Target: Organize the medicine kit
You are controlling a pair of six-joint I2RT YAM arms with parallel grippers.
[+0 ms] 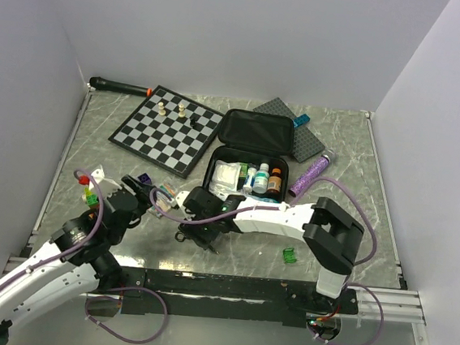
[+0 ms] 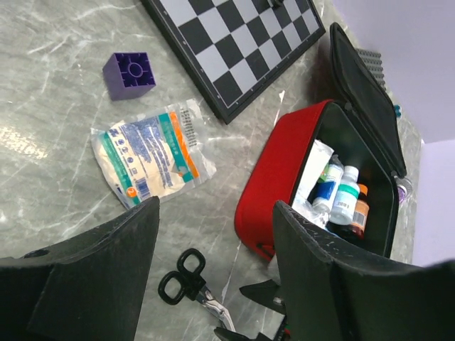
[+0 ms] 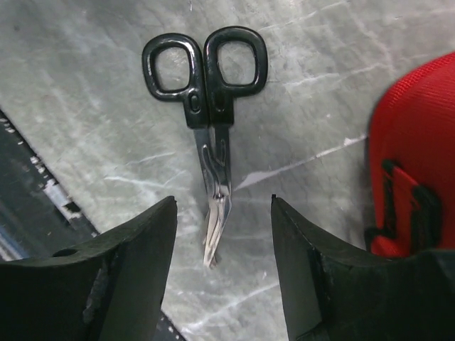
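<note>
- The medicine kit, a soft red fabric zip case with black lining, lies open on the grey marbled table. Its lid stands raised at the far side.
- Inside the kit stand small white bottles with blue and teal labels and a brown bottle with an orange label. White packets are tucked in at their left.
- A pair of black-handled metal scissors lies flat on the table just off the kit's near left corner, blades closed.
- The right gripper is spread wide over the scissors, one finger on each side of the blade tips. Whether it touches them cannot be told.
- The left gripper is also spread wide and holds nothing. It hangs above the table to the left of the kit.
- A white sachet printed in teal and orange lies left of the kit, with a purple plastic block beyond it.
- The black-and-white chessboard sits just left of the kit's lid.
- A purple glittery tube lies just right of the kit.
</note>
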